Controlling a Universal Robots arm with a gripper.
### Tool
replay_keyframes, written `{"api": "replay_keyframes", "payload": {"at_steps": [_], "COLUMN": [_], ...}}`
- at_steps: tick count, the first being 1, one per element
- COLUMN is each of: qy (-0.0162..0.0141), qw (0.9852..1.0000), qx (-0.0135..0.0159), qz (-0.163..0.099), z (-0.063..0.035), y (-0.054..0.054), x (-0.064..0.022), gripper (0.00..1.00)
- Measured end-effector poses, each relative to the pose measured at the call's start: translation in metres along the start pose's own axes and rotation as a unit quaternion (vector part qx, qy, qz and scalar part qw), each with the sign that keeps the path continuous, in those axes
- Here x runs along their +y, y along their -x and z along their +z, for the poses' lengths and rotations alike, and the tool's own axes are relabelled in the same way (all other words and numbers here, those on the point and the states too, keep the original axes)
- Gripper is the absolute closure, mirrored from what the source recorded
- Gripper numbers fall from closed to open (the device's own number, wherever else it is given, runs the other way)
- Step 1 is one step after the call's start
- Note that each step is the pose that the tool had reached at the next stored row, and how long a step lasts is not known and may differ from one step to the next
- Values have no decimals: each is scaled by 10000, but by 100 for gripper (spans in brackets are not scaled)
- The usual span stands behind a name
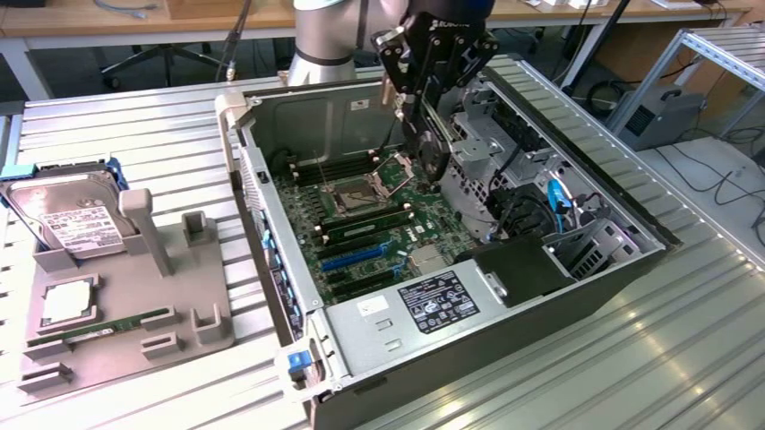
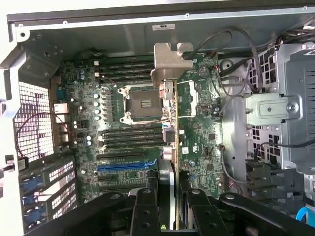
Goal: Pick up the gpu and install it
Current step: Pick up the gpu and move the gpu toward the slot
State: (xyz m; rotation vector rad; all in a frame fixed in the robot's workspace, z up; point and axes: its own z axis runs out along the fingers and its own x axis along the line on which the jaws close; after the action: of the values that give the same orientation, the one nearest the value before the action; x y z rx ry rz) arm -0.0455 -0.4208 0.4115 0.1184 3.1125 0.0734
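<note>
Gripper [image 1: 415, 94] over the open computer case [image 1: 278, 242] on the desk [image 1: 669, 358]. Jaws clamped on the gpu [image 1: 428, 150], parted only by the card's thickness. Card hangs edge-on above the motherboard [image 1: 365, 228]; contact with the board hard to make out. Wrist view: silver bracket [image 2: 171, 66] plain, card faces hidden, gripped end cut off behind the fingers [image 2: 145, 206].

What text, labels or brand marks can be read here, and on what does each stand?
Nothing reads as whole words.
White label on the hard drive: too small to read.
Black label on the power supply: too small to read.
White sticker on the case wall: too small to read.
White lettering on the gripper: too small to read.
</note>
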Motion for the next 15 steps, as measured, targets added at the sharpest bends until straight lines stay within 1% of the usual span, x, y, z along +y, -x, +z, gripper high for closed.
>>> {"api": "replay_keyframes", "payload": {"at_steps": [15], "qy": [-10], "qw": [10000], "qx": [-1], "qz": [0], "z": [21], "y": [113], "x": [8], "gripper": [73]}}
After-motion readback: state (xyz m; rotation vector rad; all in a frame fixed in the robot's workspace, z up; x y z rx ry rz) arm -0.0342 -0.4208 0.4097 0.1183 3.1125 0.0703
